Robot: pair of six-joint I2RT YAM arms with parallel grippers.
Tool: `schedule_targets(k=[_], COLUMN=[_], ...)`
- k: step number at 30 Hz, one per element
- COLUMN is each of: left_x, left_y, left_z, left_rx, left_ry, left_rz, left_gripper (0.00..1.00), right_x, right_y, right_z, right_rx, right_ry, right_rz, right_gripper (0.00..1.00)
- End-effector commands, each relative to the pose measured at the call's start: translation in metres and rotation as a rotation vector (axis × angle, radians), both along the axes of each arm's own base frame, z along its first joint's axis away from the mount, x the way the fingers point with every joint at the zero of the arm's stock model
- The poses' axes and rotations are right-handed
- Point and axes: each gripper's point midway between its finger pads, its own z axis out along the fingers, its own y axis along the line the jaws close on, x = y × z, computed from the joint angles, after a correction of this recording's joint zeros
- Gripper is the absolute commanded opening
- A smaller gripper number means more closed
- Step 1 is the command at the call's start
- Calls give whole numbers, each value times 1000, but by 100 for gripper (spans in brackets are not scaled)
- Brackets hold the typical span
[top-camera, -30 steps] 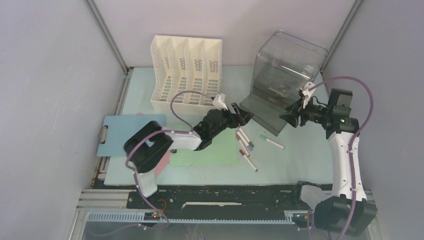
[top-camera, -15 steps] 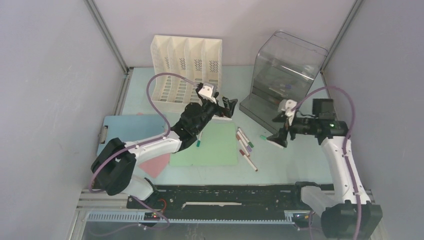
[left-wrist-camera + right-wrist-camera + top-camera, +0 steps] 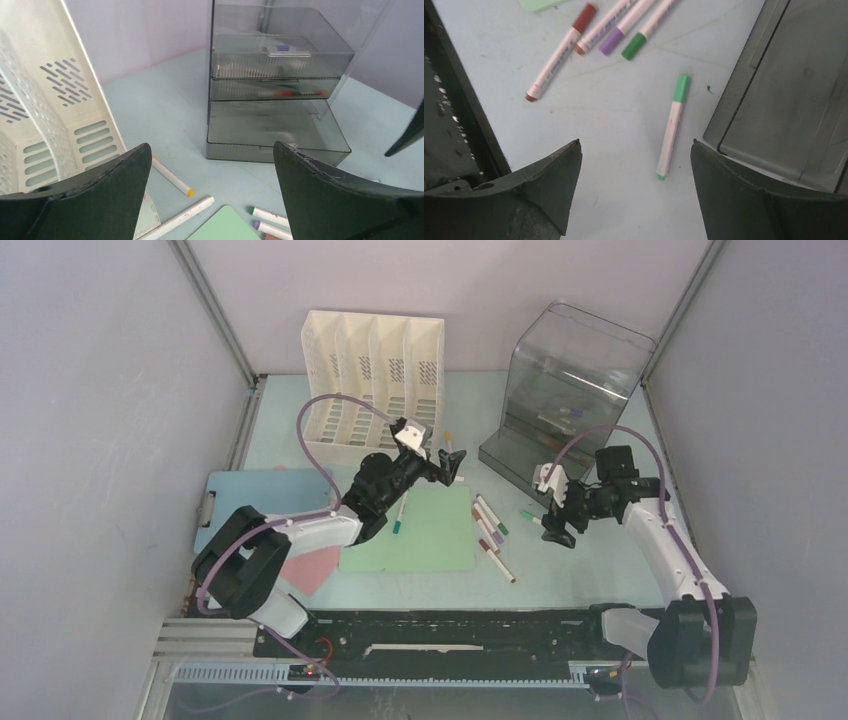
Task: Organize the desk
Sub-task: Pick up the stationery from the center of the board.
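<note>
Markers (image 3: 490,530) litter the bench (image 3: 165,100). Left claw (image 3: 211,150) and right claw (image 3: 635,145) both gape empty; a green marker (image 3: 672,125) lies at the right one's two o'clock. Contents of the drawers (image 3: 280,75) look murky.

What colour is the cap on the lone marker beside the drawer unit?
Green cap, clearest from right wrist.

You will find no legible text, label or number: the faint print along the green-capped marker (image 3: 672,125) seen between the fingers (image 3: 549,175) of the right gripper (image 3: 635,147) is too blurred to read.
</note>
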Motion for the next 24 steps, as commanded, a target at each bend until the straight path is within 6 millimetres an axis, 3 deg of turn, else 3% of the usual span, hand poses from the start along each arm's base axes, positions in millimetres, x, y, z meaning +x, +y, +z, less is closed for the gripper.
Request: schedule_targets(k=[1,12,24], left_x=[4,9,11], left_y=[-3,-11,-13], left_z=[27,19,15], left_rx=[-74,-77,-58], left_ry=[-83,-50,-40], left_rz=[-55,-73,-74], left_gripper=[100,100,100], right_x=[17,48,52], right_y=[-17,-13,-15], right_z=[-27,-64,-96], right_rx=[-152,-269,-376], right_ry=[-10,33,91], right_rz=[-27,-152,-185], right_gripper=[86,68,57])
